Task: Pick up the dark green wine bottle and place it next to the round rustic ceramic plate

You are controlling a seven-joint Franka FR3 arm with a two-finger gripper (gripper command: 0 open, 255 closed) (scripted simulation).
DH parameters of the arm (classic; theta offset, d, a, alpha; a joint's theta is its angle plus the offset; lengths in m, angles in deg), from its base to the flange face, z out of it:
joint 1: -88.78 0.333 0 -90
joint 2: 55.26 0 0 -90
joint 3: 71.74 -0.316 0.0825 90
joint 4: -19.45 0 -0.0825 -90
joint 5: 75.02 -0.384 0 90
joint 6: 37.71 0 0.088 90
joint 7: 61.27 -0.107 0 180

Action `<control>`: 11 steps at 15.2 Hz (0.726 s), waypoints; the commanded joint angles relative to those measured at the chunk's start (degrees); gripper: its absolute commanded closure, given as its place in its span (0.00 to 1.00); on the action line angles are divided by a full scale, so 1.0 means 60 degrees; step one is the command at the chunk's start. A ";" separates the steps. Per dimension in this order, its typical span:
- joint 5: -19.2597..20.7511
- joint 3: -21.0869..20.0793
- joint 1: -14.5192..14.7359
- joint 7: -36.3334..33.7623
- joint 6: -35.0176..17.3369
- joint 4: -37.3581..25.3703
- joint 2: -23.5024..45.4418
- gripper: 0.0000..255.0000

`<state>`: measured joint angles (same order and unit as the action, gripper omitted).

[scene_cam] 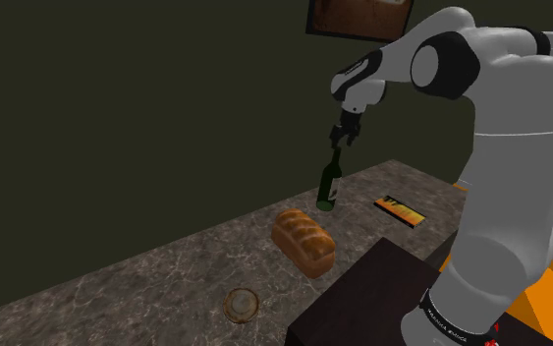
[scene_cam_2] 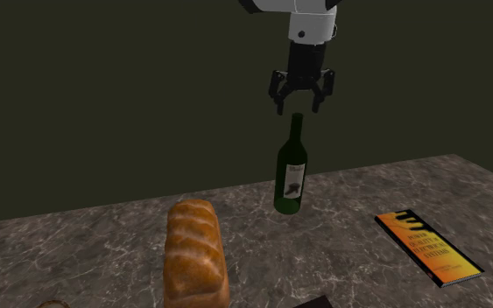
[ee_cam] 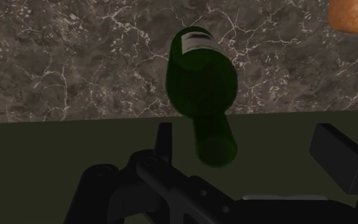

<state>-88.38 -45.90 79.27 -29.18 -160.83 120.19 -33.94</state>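
Fingers (scene_cam_2: 281,98) spread apart, clasping nothing. Directly below them, upright on the tabletop (scene_cam_2: 358,206): dark green wine bottle (scene_cam_2: 292,175), white label with a dark figure, mouth just under the tips, untouched. Close behind the bottle, tabletop's rear edge against the wall (scene_cam_2: 104,105). Open veined stone around its base. Bread loaf (scene_cam_2: 196,254) off to one side of the fingers, orange book (scene_cam_2: 428,247) to the other, both well apart from the bottle. Round plate (scene_cam: 242,304) beyond the loaf, farther still.

I see a dim, dark olive wall (scene_cam: 117,118) behind the veined grey stone worktop (scene_cam: 146,285). A framed picture (scene_cam: 358,18) hangs high on that wall.
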 commanded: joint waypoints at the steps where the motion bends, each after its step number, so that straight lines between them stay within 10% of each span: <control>1: -0.0230 -0.0075 -0.0246 0.0180 0.0177 -0.0799 0.0640 0.00; 11: -0.0507 -0.0240 -0.0342 0.0348 -0.0538 -0.0552 0.1147 0.00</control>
<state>-91.36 -47.30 77.24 -27.10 -163.97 116.93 -27.17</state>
